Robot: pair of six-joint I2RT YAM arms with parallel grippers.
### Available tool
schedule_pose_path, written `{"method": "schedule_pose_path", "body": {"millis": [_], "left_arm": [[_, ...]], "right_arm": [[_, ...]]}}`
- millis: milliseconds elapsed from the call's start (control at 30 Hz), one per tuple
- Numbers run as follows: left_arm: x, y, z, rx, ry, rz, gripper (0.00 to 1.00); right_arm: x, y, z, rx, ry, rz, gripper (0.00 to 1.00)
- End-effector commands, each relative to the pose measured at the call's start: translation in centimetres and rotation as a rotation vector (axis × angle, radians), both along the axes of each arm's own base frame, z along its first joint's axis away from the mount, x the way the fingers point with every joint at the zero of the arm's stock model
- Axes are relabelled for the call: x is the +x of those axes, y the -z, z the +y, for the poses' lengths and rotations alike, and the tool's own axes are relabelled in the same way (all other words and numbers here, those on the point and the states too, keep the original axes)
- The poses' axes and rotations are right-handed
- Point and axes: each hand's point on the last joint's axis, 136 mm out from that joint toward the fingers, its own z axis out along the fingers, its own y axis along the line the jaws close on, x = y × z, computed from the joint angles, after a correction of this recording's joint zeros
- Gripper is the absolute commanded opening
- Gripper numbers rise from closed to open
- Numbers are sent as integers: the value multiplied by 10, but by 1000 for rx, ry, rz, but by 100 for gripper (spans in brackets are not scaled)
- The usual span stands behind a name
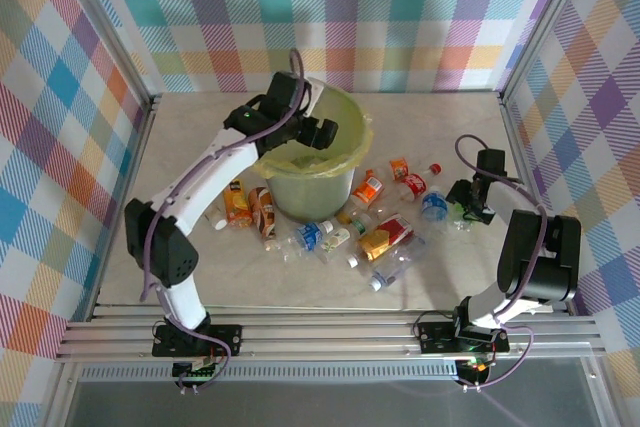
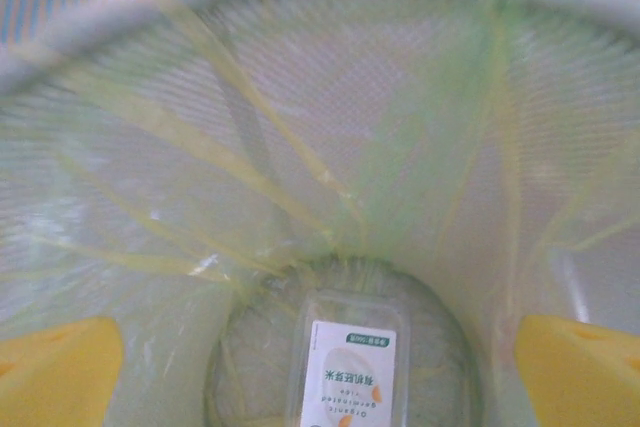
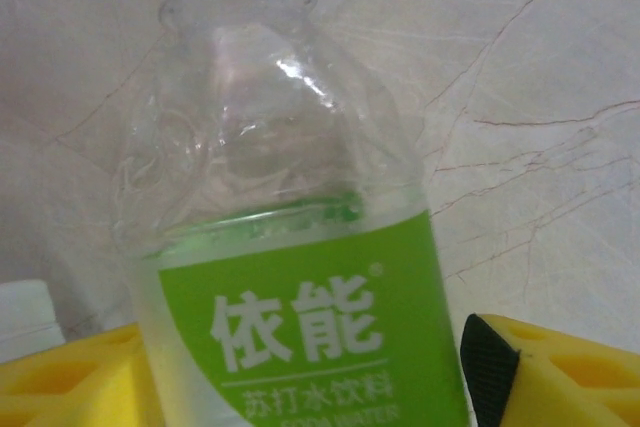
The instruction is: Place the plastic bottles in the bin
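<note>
The bin (image 1: 346, 103), a pale green bucket with a yellow-green bag, stands mid-table. My left gripper (image 1: 322, 133) hangs over its mouth, open with nothing in it. In the left wrist view, the gripper (image 2: 318, 332) looks down the bag-lined wall (image 2: 300, 97) at a clear white-label bottle (image 2: 350, 372) lying on the bottom. Several plastic bottles (image 1: 372, 187) lie scattered in front of the bin. At the right, my right gripper (image 1: 463, 209) is low on the table. Its yellow fingers (image 3: 540, 367) are closing on both sides of a clear green-label bottle (image 3: 300, 337).
A brown-label bottle (image 1: 262, 211) and an orange-label one (image 1: 237, 203) lie left of the bin. Red-label (image 1: 412, 185) and blue-label (image 1: 433, 205) bottles lie just left of the right gripper. Metal frame posts (image 1: 512, 137) and checked walls close in the table.
</note>
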Motion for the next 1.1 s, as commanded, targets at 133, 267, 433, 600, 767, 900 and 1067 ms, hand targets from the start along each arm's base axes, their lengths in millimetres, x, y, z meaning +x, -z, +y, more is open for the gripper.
{"method": "schedule_pose_path", "body": {"millis": [133,267,433,600,767,900,1067], "left_arm": [[-27,-54,13,-142,-23,-92,100],[-41,-66,20,-197,-27,-121,100],[-59,-73,35,-243,-58,-159,100],[-72,-75,58,-260,-131,-199,100],[-86,-78,86,-285,-231,-255,100],[-97,-79,109,-288,-312,-292,100],[-111,-78,137,-299,-414,-336,100]], "right_arm": [[6,-5,-4,-9,-4,-26,57],[4,-17,-8,-42,2,-46,45],[-1,-39,-13,-87,8,-85,30],[-5,-71,-11,-93,-5,-146,21],[-7,-122,5,-66,-48,-264,11],[-8,-178,28,-54,-117,-386,8],[-4,-247,74,-70,-252,-520,6]]}}
